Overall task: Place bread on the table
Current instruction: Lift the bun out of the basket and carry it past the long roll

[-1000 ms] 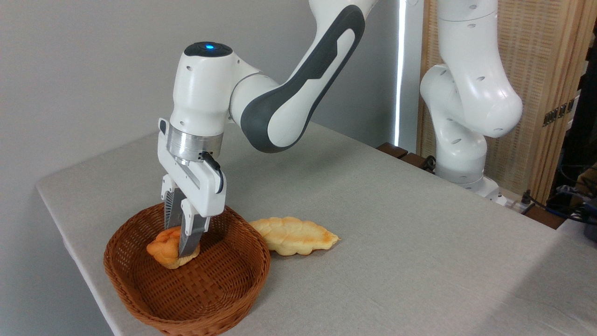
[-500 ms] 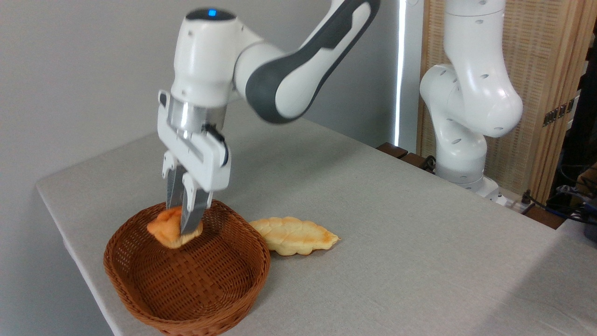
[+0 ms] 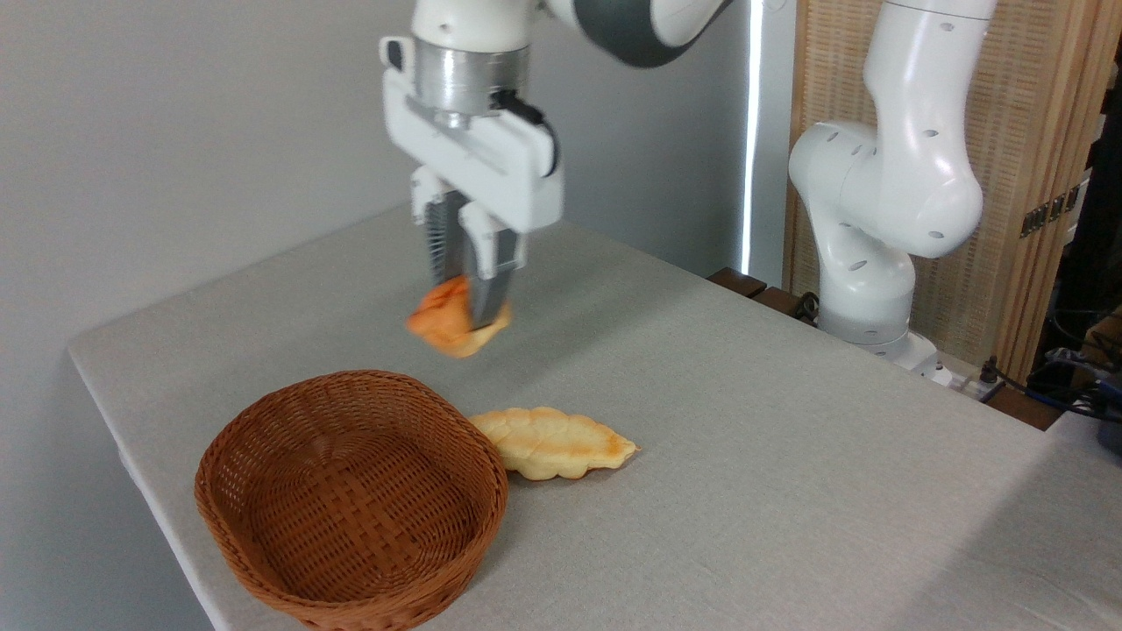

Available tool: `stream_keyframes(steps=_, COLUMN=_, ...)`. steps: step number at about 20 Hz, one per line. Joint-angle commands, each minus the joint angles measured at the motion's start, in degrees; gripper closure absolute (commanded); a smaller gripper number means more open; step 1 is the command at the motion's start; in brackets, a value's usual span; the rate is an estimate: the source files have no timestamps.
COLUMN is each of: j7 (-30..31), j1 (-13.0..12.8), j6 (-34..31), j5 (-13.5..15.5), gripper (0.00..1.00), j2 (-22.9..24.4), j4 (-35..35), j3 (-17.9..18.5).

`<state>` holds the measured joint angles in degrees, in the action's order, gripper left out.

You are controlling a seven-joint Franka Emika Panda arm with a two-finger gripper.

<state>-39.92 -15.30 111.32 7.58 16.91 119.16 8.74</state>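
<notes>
The bread (image 3: 445, 322), a small orange-golden bun, hangs in the air well above the table (image 3: 745, 421), up and to the right of the wicker basket. My gripper (image 3: 471, 308) points straight down and is shut on the bun, which looks slightly blurred. Part of the bun is hidden behind the near finger. The grey cloth tabletop lies below it.
A brown wicker basket (image 3: 351, 499) sits near the table's front left corner with nothing in it. A pale yellow leaf-shaped bread (image 3: 552, 443) lies on the cloth against the basket's right rim. The arm's white base (image 3: 868, 263) stands at the far right edge.
The gripper has lifted the bun out of the basket and carried it up and to the right. The basket now holds nothing; the leaf-shaped bread has not moved.
</notes>
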Motion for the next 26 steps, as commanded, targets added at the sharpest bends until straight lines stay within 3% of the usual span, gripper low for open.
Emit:
stream_keyframes(steps=1, j7=-4.02, j1=-2.63, j6=-1.99, j5=-0.37, gripper=0.54, j2=9.53, j4=11.86, j3=3.91)
stream_keyframes(steps=10, j7=-7.19, j1=-7.29, j6=-3.13, j5=-4.06, gripper=0.51, j2=9.81, j4=19.8, j3=5.76)
stream_keyframes(steps=12, j7=-7.11, j1=-7.38, j6=-3.04, j5=-4.06, gripper=0.33, j2=9.72, j4=19.71, j3=5.76)
stream_keyframes(steps=24, j7=-6.75, j1=-7.38, j6=-2.6, j5=-4.06, gripper=0.02, j2=9.28, j4=19.62, j3=5.76)
stream_keyframes(steps=26, j7=-6.67, j1=-7.38, j6=-2.6, j5=-4.06, gripper=0.0, j2=9.28, j4=19.62, j3=5.76)
